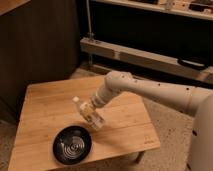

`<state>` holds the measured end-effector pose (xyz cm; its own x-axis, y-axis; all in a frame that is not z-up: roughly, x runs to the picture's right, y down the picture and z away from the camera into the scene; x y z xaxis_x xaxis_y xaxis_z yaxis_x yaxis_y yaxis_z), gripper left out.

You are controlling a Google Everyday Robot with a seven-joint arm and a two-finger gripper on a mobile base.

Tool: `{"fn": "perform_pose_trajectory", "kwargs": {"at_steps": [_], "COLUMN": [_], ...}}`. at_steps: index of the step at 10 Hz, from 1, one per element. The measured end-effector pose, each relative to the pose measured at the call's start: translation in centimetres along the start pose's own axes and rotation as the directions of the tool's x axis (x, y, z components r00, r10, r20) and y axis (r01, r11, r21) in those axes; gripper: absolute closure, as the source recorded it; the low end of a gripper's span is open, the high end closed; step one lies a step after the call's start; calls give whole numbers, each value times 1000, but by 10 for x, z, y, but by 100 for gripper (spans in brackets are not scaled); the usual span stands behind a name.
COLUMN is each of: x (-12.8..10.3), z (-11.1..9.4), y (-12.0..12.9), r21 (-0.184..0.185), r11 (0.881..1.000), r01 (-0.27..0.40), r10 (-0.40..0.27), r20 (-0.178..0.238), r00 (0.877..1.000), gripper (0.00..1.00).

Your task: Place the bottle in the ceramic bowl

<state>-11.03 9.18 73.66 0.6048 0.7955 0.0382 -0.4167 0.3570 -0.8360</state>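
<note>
The bottle (88, 113), small and whitish with a white cap pointing up-left, lies tilted in my gripper (92, 110) over the middle of the wooden table (45, 107). The gripper is shut on the bottle around its middle. My white arm (145, 90) reaches in from the right. The ceramic bowl (73, 145), black and glossy with pale rings inside, sits on the table near the front edge, just below and left of the bottle. The bowl holds nothing.
The low wooden table has its front edge (90, 161) close in front of the bowl. A dark wall panel (40, 45) stands behind the table, and a metal shelf rail (145, 57) runs across the back right. Speckled floor (170, 130) lies to the right.
</note>
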Motion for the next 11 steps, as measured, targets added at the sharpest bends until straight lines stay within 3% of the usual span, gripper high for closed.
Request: {"fn": "perform_pose_trajectory", "kwargs": {"at_steps": [2, 3, 6, 8, 9, 11], "x": [-32, -40, -49, -39, -28, -15], "z": [2, 6, 43, 79, 94, 98], "y": [24, 29, 46, 56, 66, 75], "r21": [-101, -145, -269, -331, -349, -351], "r11": [995, 989, 962, 939, 928, 922], "r01": [5, 11, 48, 92, 126, 162], "r10": [5, 7, -17, -70, -126, -198], "r20": [94, 118, 117, 77, 22, -66], "r00": [996, 993, 993, 995, 992, 978], "gripper": [100, 100, 100, 100, 100, 100]}}
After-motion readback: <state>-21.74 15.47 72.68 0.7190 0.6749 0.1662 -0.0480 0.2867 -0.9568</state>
